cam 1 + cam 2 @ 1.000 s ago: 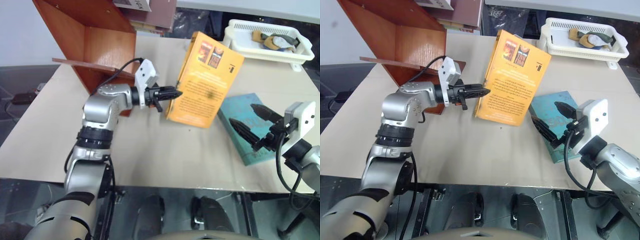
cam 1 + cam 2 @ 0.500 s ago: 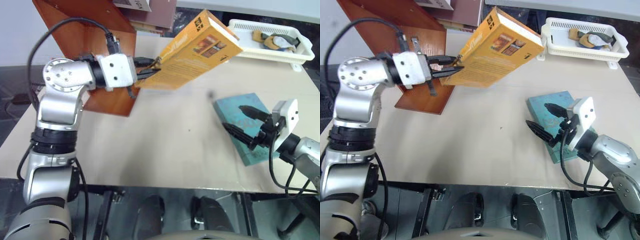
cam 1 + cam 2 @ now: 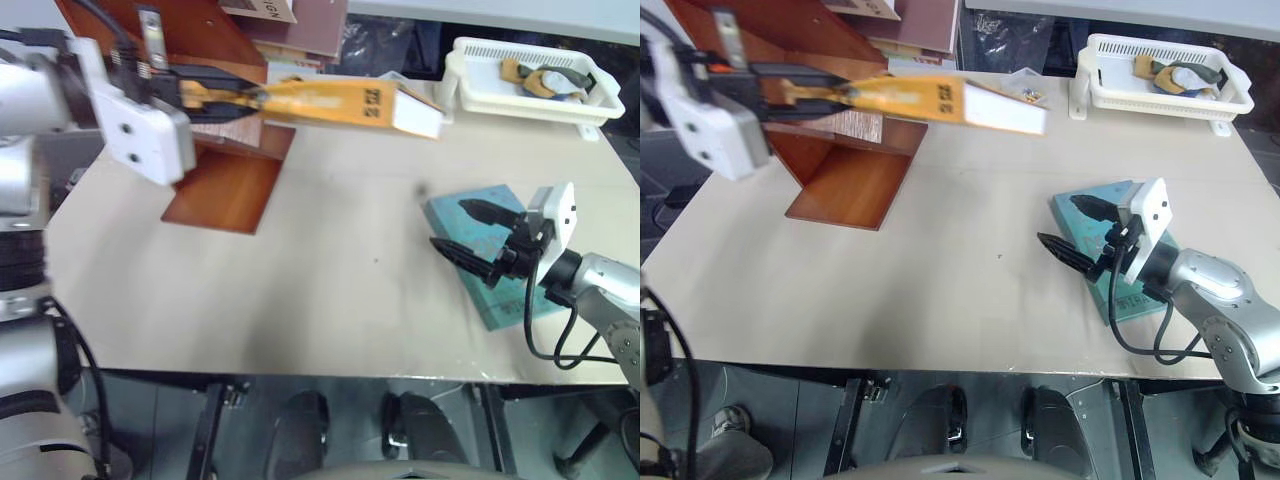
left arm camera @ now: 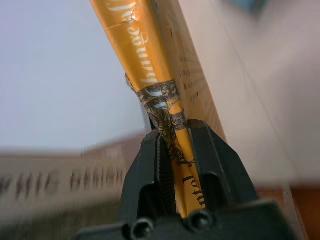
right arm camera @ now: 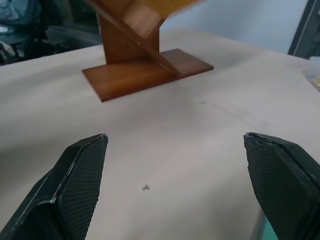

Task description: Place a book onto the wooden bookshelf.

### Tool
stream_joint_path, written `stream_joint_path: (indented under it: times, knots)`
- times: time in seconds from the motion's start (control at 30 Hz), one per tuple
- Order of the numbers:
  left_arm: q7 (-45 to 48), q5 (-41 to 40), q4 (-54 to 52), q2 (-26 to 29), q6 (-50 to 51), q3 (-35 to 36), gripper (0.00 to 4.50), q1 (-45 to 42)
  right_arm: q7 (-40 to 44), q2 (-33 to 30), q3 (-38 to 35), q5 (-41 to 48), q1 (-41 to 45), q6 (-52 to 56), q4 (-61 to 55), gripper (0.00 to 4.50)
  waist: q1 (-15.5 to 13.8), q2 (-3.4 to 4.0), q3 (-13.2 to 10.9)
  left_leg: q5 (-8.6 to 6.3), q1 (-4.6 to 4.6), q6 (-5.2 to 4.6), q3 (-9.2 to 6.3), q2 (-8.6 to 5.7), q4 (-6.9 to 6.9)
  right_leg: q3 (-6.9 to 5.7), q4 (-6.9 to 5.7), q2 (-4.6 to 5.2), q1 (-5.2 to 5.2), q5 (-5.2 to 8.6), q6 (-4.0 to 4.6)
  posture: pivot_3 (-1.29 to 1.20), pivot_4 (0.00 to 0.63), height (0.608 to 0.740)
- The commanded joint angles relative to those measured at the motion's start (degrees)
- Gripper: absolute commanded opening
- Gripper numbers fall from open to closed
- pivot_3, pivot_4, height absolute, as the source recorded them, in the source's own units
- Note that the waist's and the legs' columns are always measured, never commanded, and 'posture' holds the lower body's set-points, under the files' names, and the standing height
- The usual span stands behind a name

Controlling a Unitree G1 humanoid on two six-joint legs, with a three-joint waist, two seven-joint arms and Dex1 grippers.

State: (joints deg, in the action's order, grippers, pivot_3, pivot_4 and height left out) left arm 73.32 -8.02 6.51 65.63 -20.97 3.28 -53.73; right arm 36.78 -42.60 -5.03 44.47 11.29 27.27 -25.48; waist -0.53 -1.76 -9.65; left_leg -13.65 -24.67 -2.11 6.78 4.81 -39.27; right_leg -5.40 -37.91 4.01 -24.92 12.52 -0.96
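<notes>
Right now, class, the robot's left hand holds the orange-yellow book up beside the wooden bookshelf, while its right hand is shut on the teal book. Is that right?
Not quite. The right hand is open, empty, hovering over the teal book, as the right eye view shows. The left hand does hold the orange-yellow book beside the wooden bookshelf.

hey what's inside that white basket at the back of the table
The white basket holds a small pile of tan and dark items, too small to identify. Whatever lies beneath them is hidden by the pile and the basket's walls.

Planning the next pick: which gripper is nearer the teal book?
Right. The right gripper hovers open over the teal book; the left gripper holds the book by the wooden bookshelf.
</notes>
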Motion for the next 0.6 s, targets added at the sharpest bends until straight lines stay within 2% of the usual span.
stream_joint_path:
  times: [0.03, 0.2, 0.3, 0.6]
  knots:
    - [0.6, 1.3, 5.6, 5.8, -5.4, 4.4, 0.30, 0.7, 2.3, 1.1, -0.1, -0.6, 3.6, -0.4, 0.1, 4.50, 0.0, 0.08, 0.0, 0.00, 0.01, 0.00, 0.01, 0.00, 0.01, 0.02, -0.01, 0.00, -0.01, 0.00, 0.00, 0.00, 0.150, 0.740]
    - [0.4, 4.7, 17.1, 9.2, -14.4, 2.9, 0.30, 0.7, 4.8, 3.0, 0.6, -0.9, 8.0, -0.7, -0.3, 4.50, -0.5, 0.09, -0.1, 0.00, -0.02, 0.00, 0.13, 0.00, -0.03, -0.12, -0.03, 0.03, 0.04, 0.01, -0.01, 0.00, 0.150, 0.740]
    - [0.1, 7.2, 25.3, 9.6, -19.2, 1.0, 0.30, -2.3, 5.0, 4.2, 0.3, 0.9, 11.3, 0.7, -1.1, 4.50, -0.4, 0.09, -0.1, 0.00, -0.03, 0.00, 0.17, 0.00, -0.03, -0.09, -0.03, 0.02, 0.01, 0.01, -0.01, 0.00, 0.150, 0.740]
    - [-3.1, 17.1, 45.4, 5.2, -28.9, -7.3, 0.30, -13.5, 2.4, 8.4, 1.9, 0.1, 17.9, 1.9, -3.5, 4.50, -0.2, 0.08, -0.1, 0.00, -0.09, -0.01, 0.35, 0.01, -0.03, 0.01, -0.12, 0.00, -0.14, 0.00, 0.00, 0.00, 0.150, 0.740]
